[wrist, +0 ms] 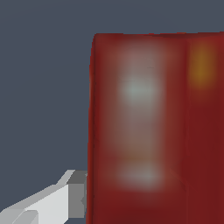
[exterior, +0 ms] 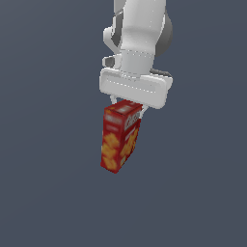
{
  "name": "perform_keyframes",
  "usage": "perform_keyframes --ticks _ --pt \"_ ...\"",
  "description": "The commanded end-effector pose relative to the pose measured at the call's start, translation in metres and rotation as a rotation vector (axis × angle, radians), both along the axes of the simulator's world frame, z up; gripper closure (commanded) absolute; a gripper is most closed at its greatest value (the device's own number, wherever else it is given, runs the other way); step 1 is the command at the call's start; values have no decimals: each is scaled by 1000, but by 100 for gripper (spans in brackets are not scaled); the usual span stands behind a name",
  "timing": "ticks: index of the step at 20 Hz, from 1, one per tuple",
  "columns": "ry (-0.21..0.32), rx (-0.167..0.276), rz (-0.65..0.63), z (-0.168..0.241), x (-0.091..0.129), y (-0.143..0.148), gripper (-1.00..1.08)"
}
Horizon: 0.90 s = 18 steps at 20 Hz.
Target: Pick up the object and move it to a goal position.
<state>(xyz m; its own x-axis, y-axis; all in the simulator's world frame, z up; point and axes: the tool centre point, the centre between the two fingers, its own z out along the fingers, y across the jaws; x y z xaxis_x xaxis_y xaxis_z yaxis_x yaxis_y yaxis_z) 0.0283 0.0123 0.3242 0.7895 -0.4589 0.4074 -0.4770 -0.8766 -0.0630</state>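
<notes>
Exterior view: cracker box [exterior: 120, 137] between pincer [exterior: 128, 107] fingers

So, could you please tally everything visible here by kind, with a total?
Red cracker boxes: 1, the cracker box, held near its top.
Grippers: 1, the gripper.
Total: 2.

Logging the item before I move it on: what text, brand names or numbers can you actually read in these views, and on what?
None can be read.
Cracker box, held by the gripper: white lettering on its top panel and side in the exterior view, too blurred to read.
Same box in the wrist view: only pale smears on the red face, unreadable.
No numbers or signs elsewhere.
</notes>
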Motion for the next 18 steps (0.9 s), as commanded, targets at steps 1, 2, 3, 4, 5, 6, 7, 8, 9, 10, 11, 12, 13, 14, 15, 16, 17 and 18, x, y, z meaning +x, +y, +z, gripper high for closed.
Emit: perform_keyframes --ticks 1,2,3,4,5,6,7,8,9,10,11,12,13,14,15,16,17,18 --pt "-37 -9 -20 13 3 6 108" --pt "-51 -13 -27 17 4 8 108" --pt "-64 -16 -34 21 5 10 108" --pt "-77 -20 -41 26 5 12 108" --pt "-90 -24 -49 30 6 14 108" --pt "-103 -27 -56 34 7 16 108" --pt "-116 -31 -63 39 8 18 108" --pt "-128 -35 -70 43 8 21 108" --pt "-141 -39 -77 47 9 23 108" --pt "-154 -42 -84 51 9 25 108" --pt "-166 -46 -91 56 10 27 108" --pt "-179 -50 -98 60 10 29 108" --pt "-191 -53 -105 64 11 31 108" --pt "-204 -57 -112 68 11 33 108" --pt "-217 -61 -120 73 12 35 108" --pt "-229 -65 -127 77 12 38 108" --pt "-242 -69 -134 81 12 40 108" --pt "-255 -73 -141 85 12 42 108"
